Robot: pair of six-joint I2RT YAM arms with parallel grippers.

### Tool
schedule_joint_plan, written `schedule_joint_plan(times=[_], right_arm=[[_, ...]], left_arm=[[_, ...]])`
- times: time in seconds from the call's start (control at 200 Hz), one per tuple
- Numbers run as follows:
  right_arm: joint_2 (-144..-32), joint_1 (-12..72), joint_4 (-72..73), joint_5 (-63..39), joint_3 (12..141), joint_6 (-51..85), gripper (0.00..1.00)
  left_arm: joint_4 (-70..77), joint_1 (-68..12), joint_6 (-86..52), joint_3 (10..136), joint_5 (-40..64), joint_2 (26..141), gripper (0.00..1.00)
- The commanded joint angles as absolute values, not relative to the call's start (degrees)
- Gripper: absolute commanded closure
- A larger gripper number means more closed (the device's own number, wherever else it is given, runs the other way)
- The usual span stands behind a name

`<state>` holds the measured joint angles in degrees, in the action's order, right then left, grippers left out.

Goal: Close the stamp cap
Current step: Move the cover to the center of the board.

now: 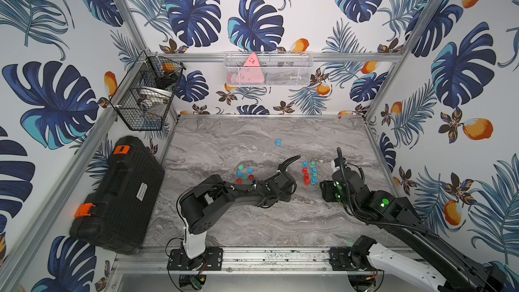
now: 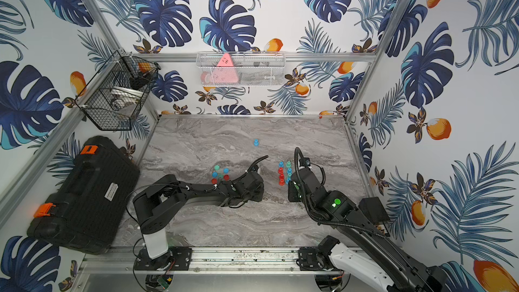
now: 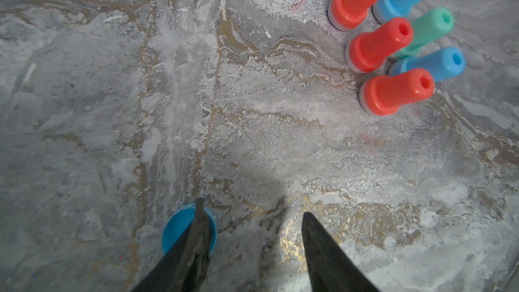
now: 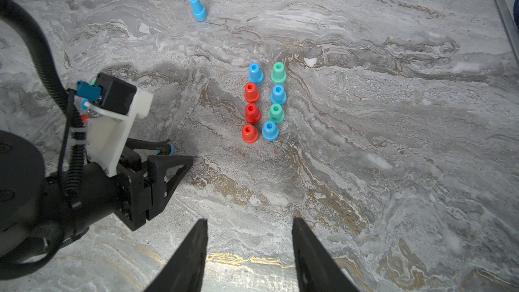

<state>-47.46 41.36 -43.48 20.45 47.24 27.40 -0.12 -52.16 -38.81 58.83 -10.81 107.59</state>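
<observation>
Eight stamps stand upright in two rows toward the right edge of the bench; a lone blue stamp stands nearer the far edge. The left claw is released, nothing between its fingers; one finger crosses a blue cap low by the bench, and whether they touch I cannot tell. The right claw hangs released and empty. Loose caps cluster nearer the left edge.
</observation>
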Motion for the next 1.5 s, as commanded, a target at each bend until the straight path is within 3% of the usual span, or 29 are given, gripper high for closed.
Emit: schedule_joint_plan(times=[0.0, 0.906, 1.496], right_arm=[[-47.4, 41.5, -44.6, 21.1, 47.6, 28.0, 0.48], [-47.5, 41.8, -44.6, 21.4, 47.6, 28.2, 0.48], [-48.0, 41.9, -44.8, 21.7, 47.7, 28.3, 0.48]], left_arm=[[-5.9, -52.2, -38.5, 59.5, -8.0, 108.8, 0.43], [-12.5, -52.2, -35.4, 64.6, -10.2, 101.8, 0.38], [-33.0, -52.0, -24.6, 60.5, -18.4, 71.4, 0.36]])
